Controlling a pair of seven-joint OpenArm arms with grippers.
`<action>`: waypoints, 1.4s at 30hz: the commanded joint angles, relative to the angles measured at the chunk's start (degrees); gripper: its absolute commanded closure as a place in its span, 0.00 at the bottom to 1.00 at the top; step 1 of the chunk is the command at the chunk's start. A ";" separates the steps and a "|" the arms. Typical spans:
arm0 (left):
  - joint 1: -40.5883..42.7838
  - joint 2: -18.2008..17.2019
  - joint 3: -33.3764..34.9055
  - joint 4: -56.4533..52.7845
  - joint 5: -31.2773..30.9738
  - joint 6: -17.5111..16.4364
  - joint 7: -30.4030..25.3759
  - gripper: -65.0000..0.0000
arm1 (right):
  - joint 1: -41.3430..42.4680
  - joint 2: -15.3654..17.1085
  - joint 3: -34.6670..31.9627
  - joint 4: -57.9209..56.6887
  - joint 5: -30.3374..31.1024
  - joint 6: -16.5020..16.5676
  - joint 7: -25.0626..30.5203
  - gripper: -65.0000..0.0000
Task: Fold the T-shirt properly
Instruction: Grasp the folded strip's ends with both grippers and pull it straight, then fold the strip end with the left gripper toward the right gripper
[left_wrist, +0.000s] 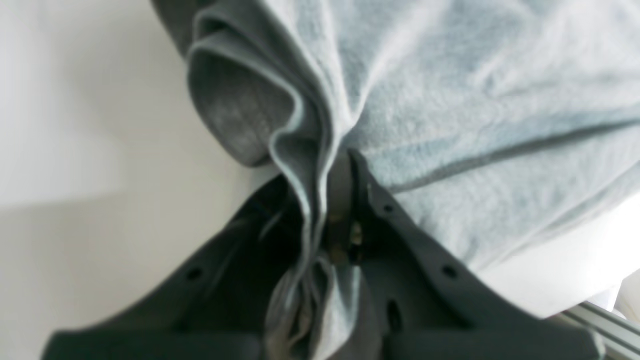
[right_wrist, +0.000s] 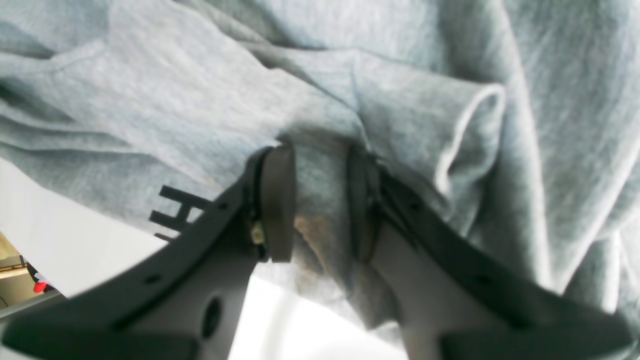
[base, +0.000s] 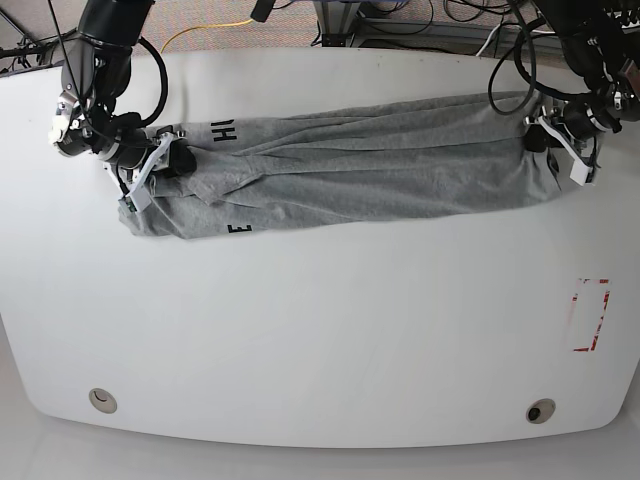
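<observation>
White, rounded-corner tabletop (base: 320, 340) filling most of the base view, with two small round fittings (base: 100, 400) near its front edge and a red-and-white rectangular marking (base: 590, 315) toward the right; beyond the far edge, a strip of brownish floor carrying black and yellow cables (base: 215, 28). At far left of the base view, dark jointed right arm (base: 95, 70) descending from the upper corner to a short way above the table, its wrist turned inward toward the cloth. Right gripper (right_wrist: 320, 200) with jaws partly apart, a fold of fabric lying between the two dark pads (right_wrist: 277, 200) and touching both; whether the pads actually pinch it cannot be told. Across the middle, large heather-grey short-sleeved cotton T-shirt (base: 370, 165), bunched lengthwise into a long wrinkled band stretched between the two grippers, over the far half of the table, black block lettering (right_wrist: 175, 212) showing near its left end. At far right of the base view, dark left arm (base: 590, 60) reaching down from the upper corner, its wrist angled inward at the opposite end of the band. Left gripper (left_wrist: 340, 200) closed tight on a gathered, hemmed edge of the shirt, pleats of cloth squeezed between the jaws and trailing back toward the wrist camera.
</observation>
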 joint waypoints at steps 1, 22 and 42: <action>0.33 -0.27 0.01 5.14 0.82 -0.03 1.64 0.94 | 0.20 -0.36 0.21 0.46 -0.75 -0.32 -1.38 0.72; -0.37 4.21 27.97 29.67 -1.29 -0.03 1.81 0.95 | 0.02 -0.80 0.21 0.38 -0.75 -0.32 -1.20 0.72; -8.55 12.82 34.65 18.50 2.23 0.45 1.73 0.87 | 0.20 -1.94 0.30 0.38 -0.75 -0.32 -1.12 0.72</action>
